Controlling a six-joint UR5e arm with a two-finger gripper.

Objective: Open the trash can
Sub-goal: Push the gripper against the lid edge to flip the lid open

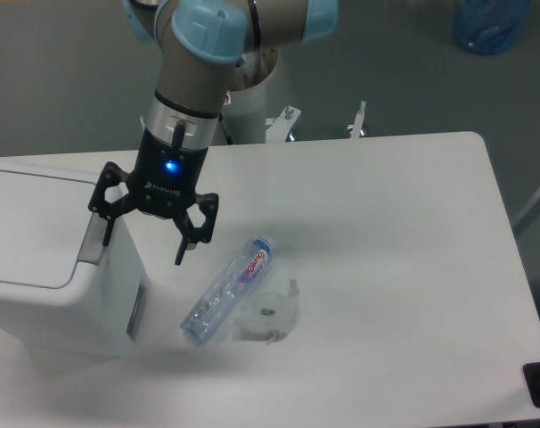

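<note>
Trash can (47, 267) fills the left edge of the table (404, 267), a white boxy bin with its flat lid down and the grey push tab (94, 239) on the rim at its right side. Directly over that corner hangs the gripper (145, 245), jaws spread wide and holding nothing; one finger (105, 227) sits above the tab, the other (183, 250) hangs over bare tabletop just beside the bin's wall.

The step in hand looks like lining up to press the tab. To do it well, the finger should come straight down onto the middle of the grey tab, not onto the lid edge beside it, and push with a short firm stroke so the latch lets go. Closing the jaws first might give a stiffer, single contact point, though that is a judgement only.

Further right, a clear water bottle (227, 291) lies on its side near the bin, with a small clear plastic piece (268, 314) touching or just beside it. Both lie close under the outer finger's path, so a tilted descent risks knocking the bottle. Beyond them the tabletop stretches open to the right edge, leaving room for retreat that way.
</note>
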